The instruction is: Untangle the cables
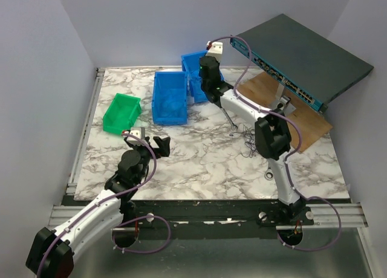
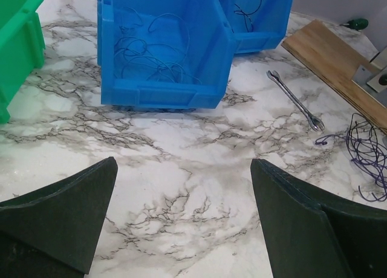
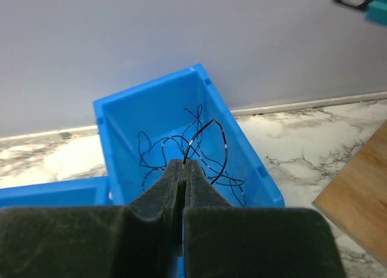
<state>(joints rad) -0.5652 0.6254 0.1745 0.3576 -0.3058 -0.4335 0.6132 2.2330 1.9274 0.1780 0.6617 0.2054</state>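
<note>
My right gripper (image 3: 184, 163) is shut on one dark cable (image 3: 210, 128) with pale marks, which loops up from the fingertips above the back blue bin (image 3: 115, 118). Several loose dark cables (image 3: 163, 150) lie in that bin. In the top view this gripper (image 1: 204, 63) hangs over the same bin (image 1: 190, 60). A small tangle of thin dark and purple-blue cables (image 1: 248, 136) lies on the marble by the right arm's elbow, also in the left wrist view (image 2: 366, 152). My left gripper (image 2: 184, 169) is open and empty over bare marble, near the front left in the top view (image 1: 161, 144).
A nearer blue bin (image 1: 169, 98) holds several thin wires (image 2: 148, 55). A green bin (image 1: 121, 113) stands to its left. A silver wrench (image 2: 296, 100) lies near the wooden board (image 2: 338, 59). A dark flat device (image 1: 302, 57) leans at the back right.
</note>
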